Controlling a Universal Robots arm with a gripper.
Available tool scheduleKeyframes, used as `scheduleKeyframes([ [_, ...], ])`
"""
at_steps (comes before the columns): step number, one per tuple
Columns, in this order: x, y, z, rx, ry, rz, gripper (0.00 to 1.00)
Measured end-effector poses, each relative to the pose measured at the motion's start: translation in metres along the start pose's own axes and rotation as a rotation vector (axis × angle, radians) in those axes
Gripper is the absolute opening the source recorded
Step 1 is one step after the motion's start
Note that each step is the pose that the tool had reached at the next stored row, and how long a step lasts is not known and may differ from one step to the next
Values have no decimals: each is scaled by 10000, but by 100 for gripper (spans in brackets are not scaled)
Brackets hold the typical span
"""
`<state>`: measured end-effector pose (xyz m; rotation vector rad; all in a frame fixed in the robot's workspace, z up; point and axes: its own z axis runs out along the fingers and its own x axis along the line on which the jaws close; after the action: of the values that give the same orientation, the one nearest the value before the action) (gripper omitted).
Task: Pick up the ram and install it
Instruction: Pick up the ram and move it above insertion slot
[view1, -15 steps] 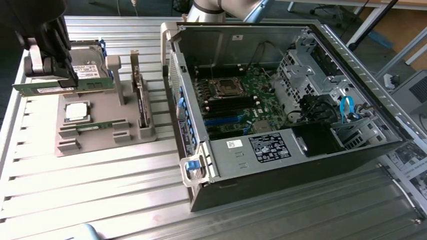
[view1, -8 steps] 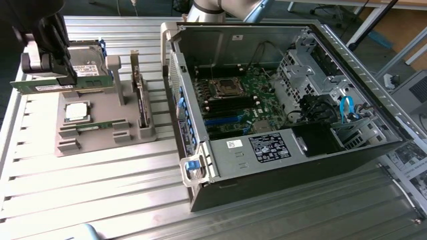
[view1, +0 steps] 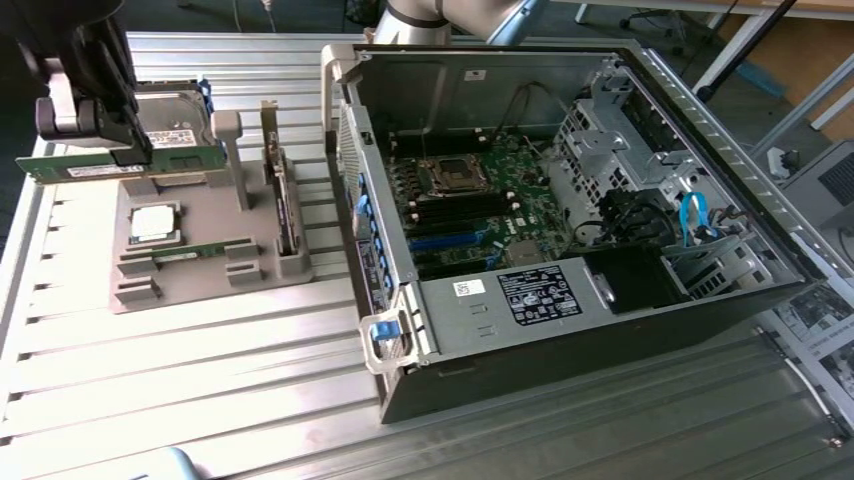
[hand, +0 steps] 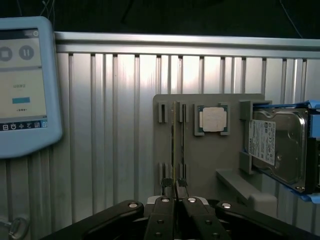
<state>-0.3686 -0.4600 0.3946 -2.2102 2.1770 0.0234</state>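
In the exterior view my gripper hangs over the grey parts holder at the exterior view's left. It is shut on the ram, a thin green stick held level above the holder. The wrist view shows the ram edge-on, running up from between my shut fingertips. A look-alike stick lies in the holder's front slots and appears beside the held one. The open computer case stands apart at the exterior view's right, its motherboard exposed.
The holder also carries a square silver processor, a hard drive in a blue-edged bracket, and an upright card. A light blue touchscreen pendant lies on the ribbed metal table.
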Motion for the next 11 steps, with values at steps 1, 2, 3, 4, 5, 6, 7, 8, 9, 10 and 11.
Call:
scheduleKeyframes([
  [1, 0, 0, -7, 0, 0, 0, 12],
  [2, 0, 0, -15, 0, 0, 0, 12],
  [3, -1, 0, -23, 0, 0, 0, 12],
  [4, -1, 0, -31, 0, 0, 0, 12],
  [5, -1, -1, -40, 0, 0, 0, 12],
  [6, -2, -1, -49, -1, 0, 0, 12],
  [7, -2, -1, -58, 0, 0, 0, 12],
  [8, -2, -1, -66, 0, 0, -1, 12],
  [9, -3, -1, -75, 1, -1, 0, 12],
  [10, -3, -1, -84, 1, -1, 0, 12],
  [11, -4, -2, -95, 0, 0, 0, 12],
])
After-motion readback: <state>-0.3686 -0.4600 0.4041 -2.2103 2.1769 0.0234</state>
